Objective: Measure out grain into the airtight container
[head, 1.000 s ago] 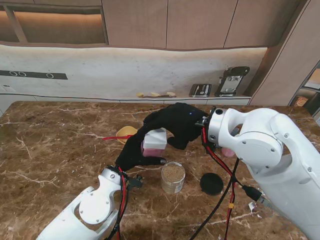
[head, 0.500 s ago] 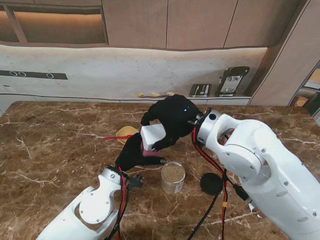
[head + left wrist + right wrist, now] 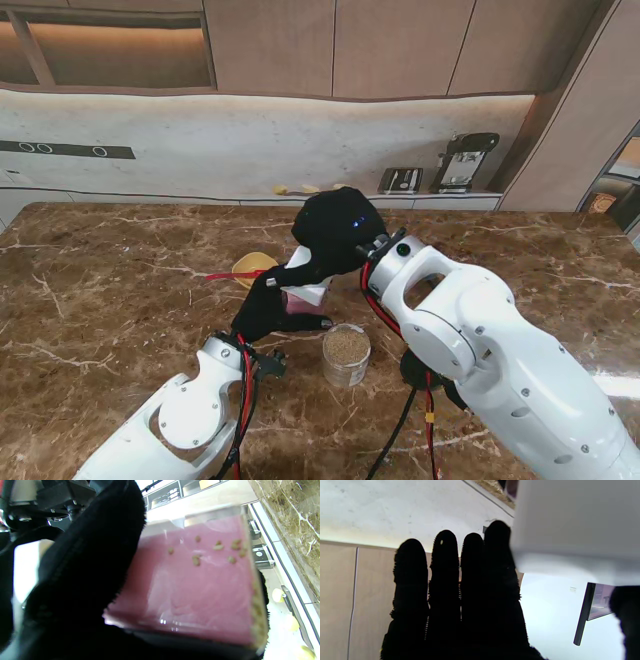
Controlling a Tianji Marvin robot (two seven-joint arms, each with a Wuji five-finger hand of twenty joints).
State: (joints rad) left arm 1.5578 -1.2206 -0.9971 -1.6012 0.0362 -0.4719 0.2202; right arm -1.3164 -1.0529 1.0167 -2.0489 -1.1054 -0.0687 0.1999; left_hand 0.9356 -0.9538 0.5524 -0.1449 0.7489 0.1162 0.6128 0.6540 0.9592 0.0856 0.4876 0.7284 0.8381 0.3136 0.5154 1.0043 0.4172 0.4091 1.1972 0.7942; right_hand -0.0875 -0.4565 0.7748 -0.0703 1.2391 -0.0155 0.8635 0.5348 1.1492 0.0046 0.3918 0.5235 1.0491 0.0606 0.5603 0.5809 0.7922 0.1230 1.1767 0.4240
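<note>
My left hand (image 3: pixel 262 306) in its black glove is shut on a clear container with a pink base (image 3: pixel 301 301), held above the table. In the left wrist view the container (image 3: pixel 197 585) fills the frame, with a few grains stuck inside it. My right hand (image 3: pixel 335 232) is shut on the container's white lid (image 3: pixel 309 272), tilted just over the container's top. The right wrist view shows the lid (image 3: pixel 575 525) pinched against my fingers (image 3: pixel 445 585). A glass jar of brown grain (image 3: pixel 346 354) stands open on the table, nearer to me than the container.
A round black jar lid (image 3: pixel 415 372) lies to the right of the jar, partly behind my right arm. A yellow bowl (image 3: pixel 250 265) sits behind my left hand. Red cables hang along both arms. The counter at the back carries small appliances (image 3: pixel 462 160).
My right arm has swung left and its wrist has turned. The white lid has lifted off the pink container and tipped onto its edge. My left hand has held still.
</note>
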